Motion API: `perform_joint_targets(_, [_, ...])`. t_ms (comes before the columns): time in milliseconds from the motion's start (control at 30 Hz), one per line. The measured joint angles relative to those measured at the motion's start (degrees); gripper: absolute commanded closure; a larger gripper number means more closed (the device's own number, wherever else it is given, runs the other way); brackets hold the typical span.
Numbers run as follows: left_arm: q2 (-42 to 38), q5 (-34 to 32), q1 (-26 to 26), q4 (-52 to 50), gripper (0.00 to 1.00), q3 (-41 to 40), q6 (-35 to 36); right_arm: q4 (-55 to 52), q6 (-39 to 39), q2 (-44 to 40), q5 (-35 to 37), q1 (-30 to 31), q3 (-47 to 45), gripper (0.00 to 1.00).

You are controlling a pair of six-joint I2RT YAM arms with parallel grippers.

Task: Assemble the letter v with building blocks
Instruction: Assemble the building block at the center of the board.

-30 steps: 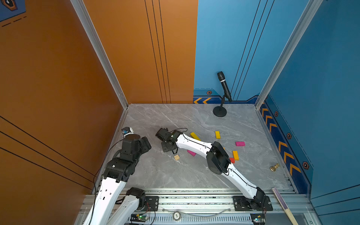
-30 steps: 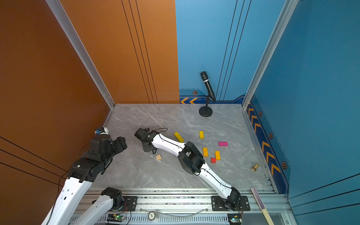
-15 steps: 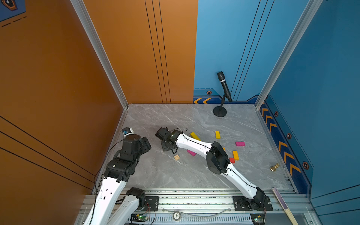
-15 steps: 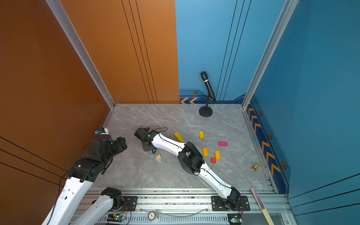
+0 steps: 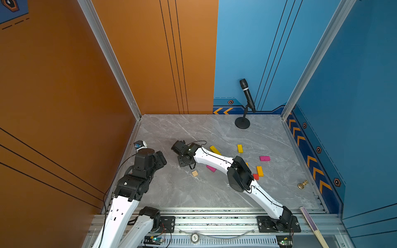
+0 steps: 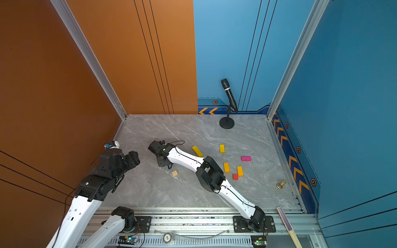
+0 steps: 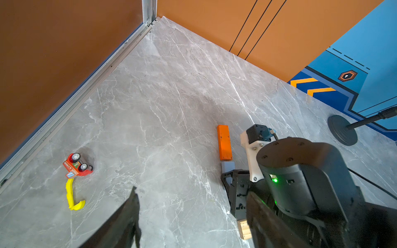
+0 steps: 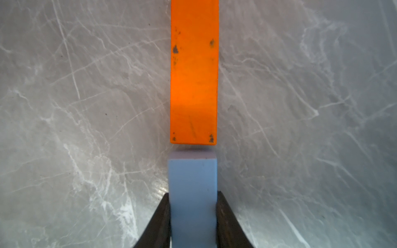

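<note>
blue block (image 8: 192,171): light, stiff, smooth wood; right gripper (image 8: 192,193) pinches its long sides; left gripper (image 7: 192,191) spread, empty.

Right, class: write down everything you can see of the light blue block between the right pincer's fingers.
The light blue block is a small rectangular brick, matte pale blue, seemingly painted wood. It appears to lie flat on the grey marble table, lined up end to end with the orange block, a thin gap between them. The right pincer flanks its long sides, fingers close against them; whether they grip cannot be told. Its near end is out of frame.
</note>
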Motion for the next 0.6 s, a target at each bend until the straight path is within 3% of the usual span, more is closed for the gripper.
perform_joint_targets(233, [-0.55, 0.00, 0.00, 0.00, 0.22, -0.17, 0.02, 0.04, 0.55, 0.02, -0.02, 0.00, 0.33, 0.52])
perform_joint_targets(600, [-1.01, 0.00, 0.37, 0.00, 0.22, -0.22, 0.02, 0.13, 0.66, 0.02, -0.04, 0.00, 0.66, 0.58])
